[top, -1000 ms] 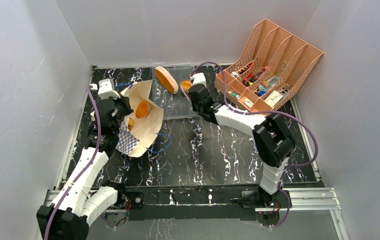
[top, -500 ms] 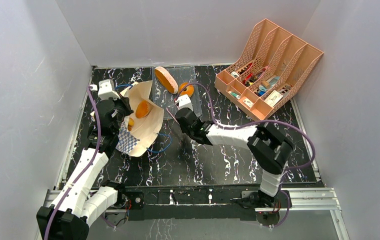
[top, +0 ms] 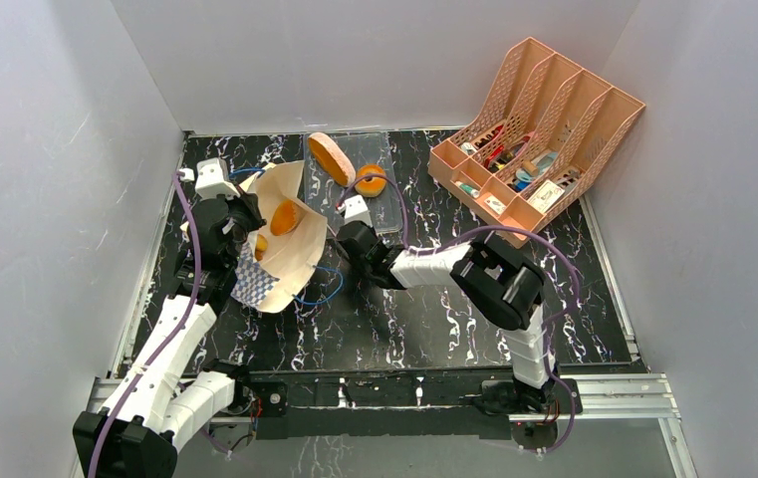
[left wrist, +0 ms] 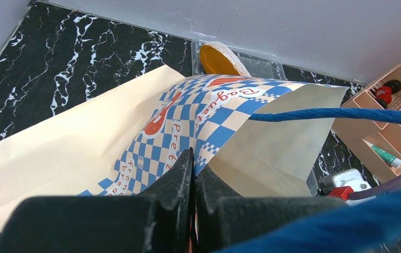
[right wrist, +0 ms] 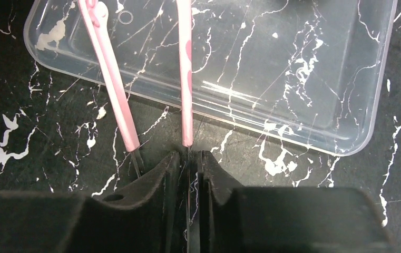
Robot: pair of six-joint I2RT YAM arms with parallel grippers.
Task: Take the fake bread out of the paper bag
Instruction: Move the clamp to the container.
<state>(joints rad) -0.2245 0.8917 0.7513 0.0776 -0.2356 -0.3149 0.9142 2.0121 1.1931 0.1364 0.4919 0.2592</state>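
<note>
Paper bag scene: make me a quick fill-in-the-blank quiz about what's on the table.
1. The left end effector is shut on the ___'s checkered edge.
2. The loaf stands in the clear ___.
3. The organizer at the back right is ___ in color.

Missing words: bag; tray; pink.

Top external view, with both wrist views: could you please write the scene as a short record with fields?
paper bag: held up by the left gripper, mouth open
left end effector: shut on the bag's checkered rim
bread inside: orange pieces visible in the mouth
bread outside: oval loaf and round bun at the clear tray
right end effector: over the table beside the tray, without bread
</note>
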